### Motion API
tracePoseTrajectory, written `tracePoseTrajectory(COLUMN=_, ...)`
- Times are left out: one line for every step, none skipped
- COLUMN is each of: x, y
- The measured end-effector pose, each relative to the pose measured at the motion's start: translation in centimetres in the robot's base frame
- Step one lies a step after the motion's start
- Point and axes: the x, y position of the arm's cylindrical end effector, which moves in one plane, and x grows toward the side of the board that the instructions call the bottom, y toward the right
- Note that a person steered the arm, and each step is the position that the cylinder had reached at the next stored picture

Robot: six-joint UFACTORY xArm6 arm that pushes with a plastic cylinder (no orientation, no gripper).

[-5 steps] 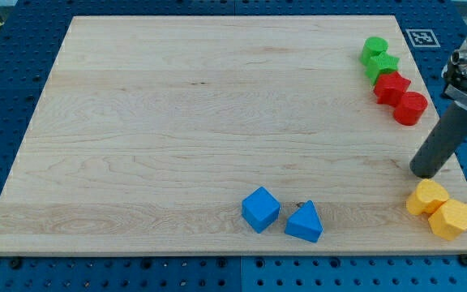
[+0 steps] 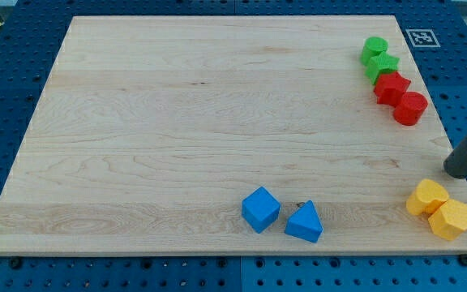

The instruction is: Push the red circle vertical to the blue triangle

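Your arm carries no jaws; it ends in a rod, so there is nothing to open or close. My tip (image 2: 459,173) rests at the view's right edge of the board (image 2: 177,122), just above the two yellow blocks (image 2: 439,208) and below and to the right of the red circle (image 2: 410,108).

Locate the task's items before you act. The red circle sits near the view's upper right, touching a second red block (image 2: 391,87) whose shape is hard to make out. Two green blocks (image 2: 377,56) stand just above that pair. The blue triangle (image 2: 304,222) lies near the view's bottom, right of centre, just beside a blue cube (image 2: 260,208).

Expect these faults:

- A push from the right may carry the neighbouring red block along, because the two touch.
- An off-centre contact may let the round block roll off the tip and drift sideways.
- A path from the present position may clip the yellow blocks.
- An overlong push toward the view's bottom may strike the blue triangle and shift the reference.
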Motion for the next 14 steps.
tracePoseTrajectory(x=0.5, y=0.2)
tracePoseTrajectory(x=0.7, y=0.9)
tracePoseTrajectory(x=0.7, y=3.0)
tracePoseTrajectory(x=0.7, y=5.5)
tracePoseTrajectory(x=-0.6, y=5.8)
tracePoseTrajectory(x=-3.8, y=5.8)
tracePoseTrajectory(x=-7.7, y=5.8)
tracePoseTrajectory(x=-8.1, y=5.8)
tracePoseTrajectory(x=-8.1, y=5.8)
tracePoseTrajectory(x=-8.5, y=5.8)
tracePoseTrajectory(x=-9.5, y=5.2)
tracePoseTrajectory(x=-9.3, y=3.4)
tracePoseTrajectory(x=-9.3, y=0.4)
tracePoseTrajectory(x=-9.3, y=-3.2)
